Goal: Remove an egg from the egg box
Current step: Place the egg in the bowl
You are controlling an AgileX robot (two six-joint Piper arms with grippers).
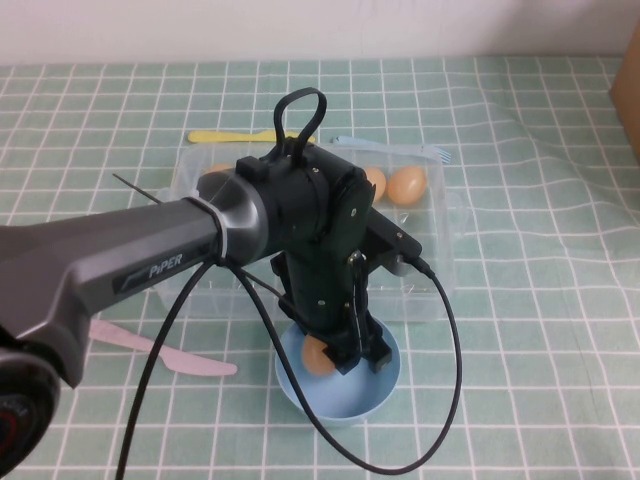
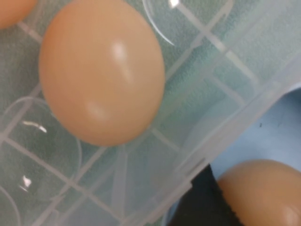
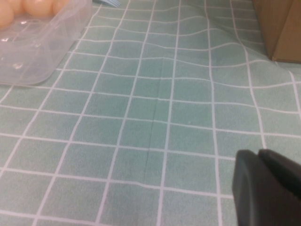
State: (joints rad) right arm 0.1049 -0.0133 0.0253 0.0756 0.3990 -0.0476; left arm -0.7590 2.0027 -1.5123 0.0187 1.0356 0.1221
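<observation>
The clear plastic egg box (image 1: 443, 250) lies mid-table with tan eggs (image 1: 405, 185) at its far end. My left gripper (image 1: 352, 352) reaches down over the box's near edge into a light-blue bowl (image 1: 340, 402). It is shut on an egg (image 1: 318, 358) held low inside the bowl. In the left wrist view that egg (image 2: 263, 193) presses against a black finger (image 2: 200, 205) over the bowl (image 2: 275, 125), and another egg (image 2: 101, 70) sits in a cup of the egg box (image 2: 225, 89). My right gripper (image 3: 263, 188) is shut and empty over bare cloth, away from the egg box (image 3: 42, 52).
A yellow spatula (image 1: 225, 136) and a blue fork (image 1: 420, 150) lie behind the box. A pink knife (image 1: 160, 352) lies left of the bowl. A cardboard box (image 1: 630, 90) stands at the far right and shows in the right wrist view (image 3: 282, 28). The checked green cloth is wrinkled.
</observation>
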